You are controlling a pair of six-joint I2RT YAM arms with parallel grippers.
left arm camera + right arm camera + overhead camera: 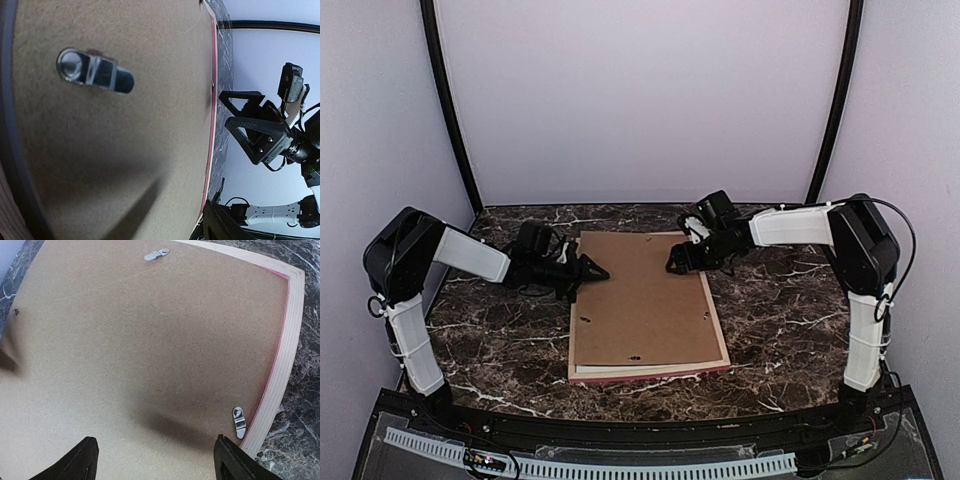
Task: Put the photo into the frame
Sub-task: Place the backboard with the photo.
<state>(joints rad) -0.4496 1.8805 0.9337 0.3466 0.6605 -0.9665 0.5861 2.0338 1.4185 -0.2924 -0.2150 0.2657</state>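
Note:
The frame (650, 376) lies face down in the middle of the table, showing pale wood with a pink lower edge. A brown hardboard backing (640, 300) covers most of its opening. The photo is hidden. My left gripper (592, 270) hovers low at the backing's upper left edge, jaws apart with nothing between them. In the left wrist view the backing (125, 150) fills the picture, with the frame's pink rim (214, 100) beyond. My right gripper (675, 262) hangs over the backing's upper right part. Its fingertips (80, 462) stand wide apart above the board (150, 340), near the frame's wooden side (285, 355).
Small metal turn clips sit on the frame's back: one (95, 77) close to my left gripper, two (239, 421) (156, 254) near my right. Dark marble table (790, 320) surrounds the frame. White walls and black poles (450, 110) close in the back and sides.

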